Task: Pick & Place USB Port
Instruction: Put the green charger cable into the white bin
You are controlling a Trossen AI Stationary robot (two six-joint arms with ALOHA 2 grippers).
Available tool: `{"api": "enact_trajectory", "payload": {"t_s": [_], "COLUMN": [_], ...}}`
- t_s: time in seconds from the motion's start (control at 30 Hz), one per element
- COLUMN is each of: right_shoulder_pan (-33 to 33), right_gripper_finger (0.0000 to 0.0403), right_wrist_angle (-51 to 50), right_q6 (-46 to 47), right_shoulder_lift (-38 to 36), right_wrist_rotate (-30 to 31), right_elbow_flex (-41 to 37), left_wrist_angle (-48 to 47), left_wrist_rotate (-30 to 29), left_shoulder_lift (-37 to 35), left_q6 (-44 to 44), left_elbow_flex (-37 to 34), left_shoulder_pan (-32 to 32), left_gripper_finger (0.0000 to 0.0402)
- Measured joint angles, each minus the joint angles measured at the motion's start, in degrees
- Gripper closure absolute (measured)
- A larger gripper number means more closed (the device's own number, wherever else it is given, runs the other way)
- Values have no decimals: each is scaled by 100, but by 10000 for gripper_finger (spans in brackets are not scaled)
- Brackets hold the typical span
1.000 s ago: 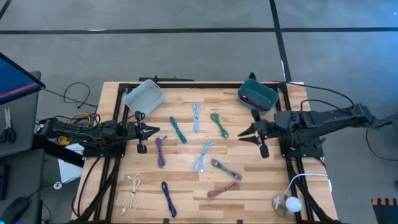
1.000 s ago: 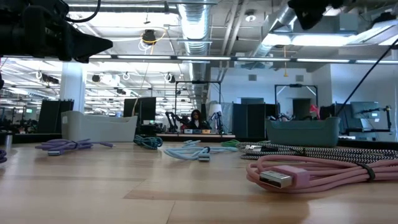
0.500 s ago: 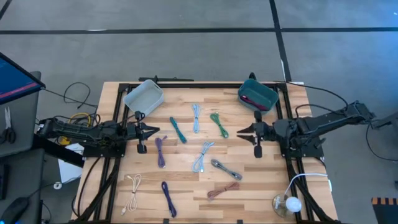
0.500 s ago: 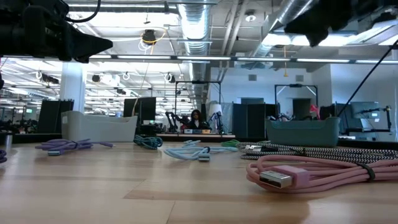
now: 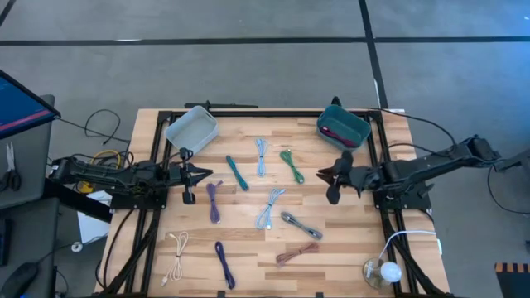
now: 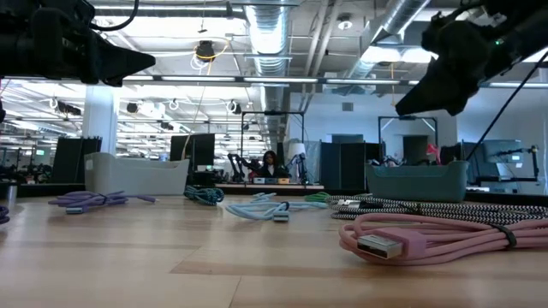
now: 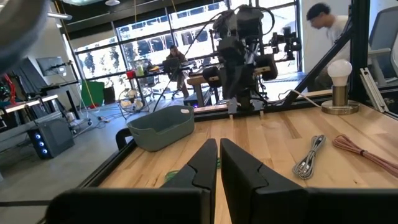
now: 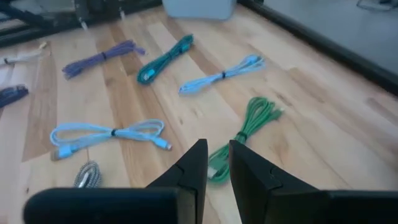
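Observation:
Several bundled USB cables lie flat on the wooden table: green [image 5: 291,165], teal [image 5: 237,172], two light blue [image 5: 262,156] [image 5: 270,207], purple [image 5: 214,200], grey striped [image 5: 300,223], pink [image 5: 296,252], dark blue [image 5: 224,263], white [image 5: 175,255]. My right gripper [image 5: 325,177] hovers slightly open and tipped down, just right of the green cable [image 8: 249,127], which lies ahead of its fingertips [image 8: 217,146]. My left gripper [image 5: 207,174] waits shut at the left side, above the table [image 7: 217,146].
A grey-blue bin [image 5: 191,128] stands at the far left corner. At the far right, a teal bin [image 5: 342,126] holds a magenta cable. A bulb lamp [image 5: 381,271] stands at the near right corner. In the low view the pink cable [image 6: 428,239] lies nearest.
My right gripper has come lower and tipped its fingers downward, closing in on the green cable. The cables have stayed where they lay.

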Motion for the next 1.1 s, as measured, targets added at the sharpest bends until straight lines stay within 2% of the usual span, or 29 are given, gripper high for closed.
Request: {"api": "enact_trajectory", "payload": {"t_s": [0.17, 0.3, 0.37, 0.5, 0.57, 0.93, 1.1], "right_shoulder_pan": [-38, -139, -191, -392, -529, -986, -1046], "right_gripper_finger": [344, 344, 344, 342, 335, 244, 212], "right_wrist_angle": [417, 860, 979, 911, 894, 859, 493], "right_q6": [-673, -713, -485, 465, 777, 1625, 1773], "right_shoulder_lift": [199, 331, 405, 594, 719, 1571, 2033], "right_wrist_rotate": [-33, -510, -545, -26, 20, -743, -1086], "right_elbow_flex": [0, 0, 1, 2, 2, 14, 388], "left_wrist_angle": [1, 1, 1, 1, 1, -1, 1], "left_wrist_rotate": [0, 0, -2, 0, 0, 0, -2], "left_shoulder_lift": [1, 1, 1, 1, -1, 1, -1], "left_q6": [0, 20, 24, 37, 39, 39, 39], "left_elbow_flex": [0, 0, 0, 0, 0, 0, 0], "left_shoulder_pan": [0, 0, 2, 0, 2, 2, 2], "left_gripper_finger": [381, 381, 381, 381, 381, 381, 381]}}
